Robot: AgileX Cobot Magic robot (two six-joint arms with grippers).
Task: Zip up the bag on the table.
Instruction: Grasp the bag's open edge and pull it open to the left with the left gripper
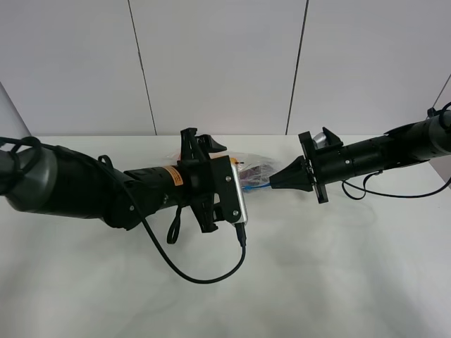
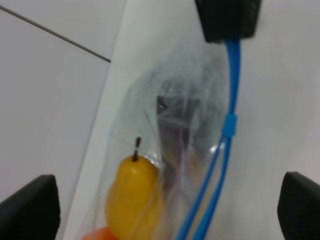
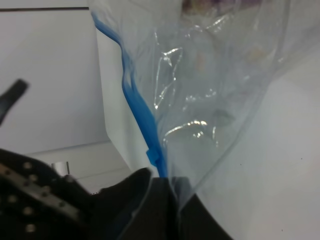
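The bag (image 1: 255,171) lies on the white table (image 1: 317,282) between my two arms, mostly hidden by them. In the left wrist view the bag (image 2: 185,100) is clear and crinkly, with a yellow pear (image 2: 134,192), a bit of orange (image 2: 97,234) and a dark eggplant (image 2: 172,120) inside. Its blue strip (image 2: 231,75) carries a slider (image 2: 229,125). My left gripper (image 1: 218,183) is open, its fingers (image 2: 30,207) wide on either side of the bag. My right gripper (image 1: 276,183) is shut on the blue strip's end (image 3: 150,130), just beyond the slider (image 3: 155,157).
A black cable (image 1: 204,271) loops from the left arm onto the table in front. Another cable (image 1: 394,190) hangs under the right arm. A white panelled wall (image 1: 225,63) stands behind the table's far edge.
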